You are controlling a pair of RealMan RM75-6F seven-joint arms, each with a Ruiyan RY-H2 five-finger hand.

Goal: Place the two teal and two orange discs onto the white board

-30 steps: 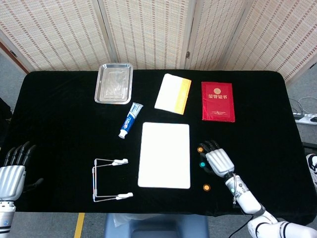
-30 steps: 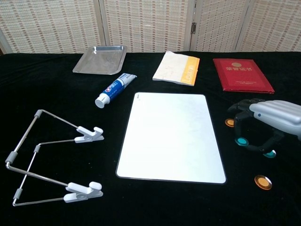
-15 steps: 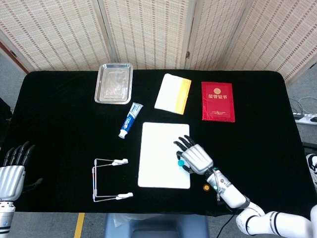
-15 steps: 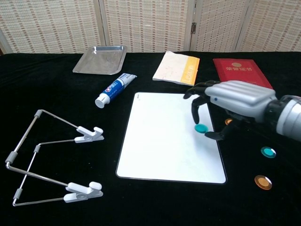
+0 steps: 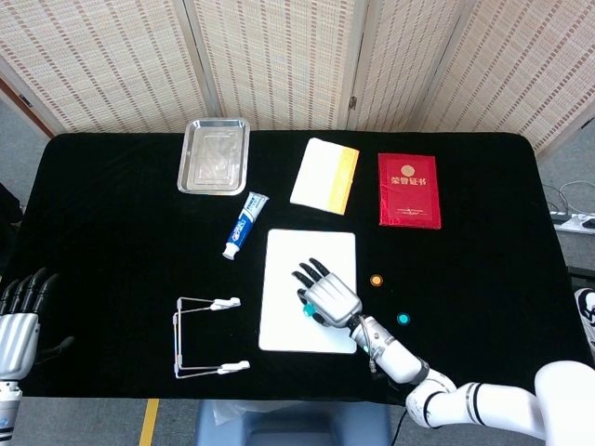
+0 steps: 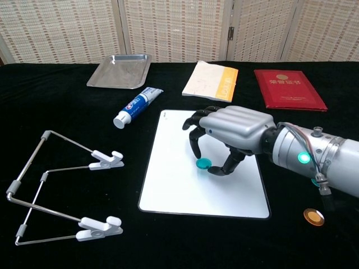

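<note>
A teal disc (image 6: pixel 203 164) is seen at the middle of the white board (image 6: pixel 185 190), under the curled fingers (image 6: pixel 196 147) of the right hand (image 6: pixel 233 131). The disc appears to be pinched between thumb and a finger, though the chest view does not settle whether it is gripped or only touched. The second teal disc (image 5: pixel 403 319) lies on the black surface (image 5: pixel 112 242) at about 4 o'clock from the board, well apart from it. One orange disc (image 5: pixel 376 279) sits just off the board's edge at 3 o'clock; the other orange disc (image 6: pixel 313 216) is seen in the chest view near the front edge, at 5 o'clock from the board. The left hand (image 5: pixel 20 321) is held at the surface's 8 o'clock corner, fingers spread, holding nothing.
</note>
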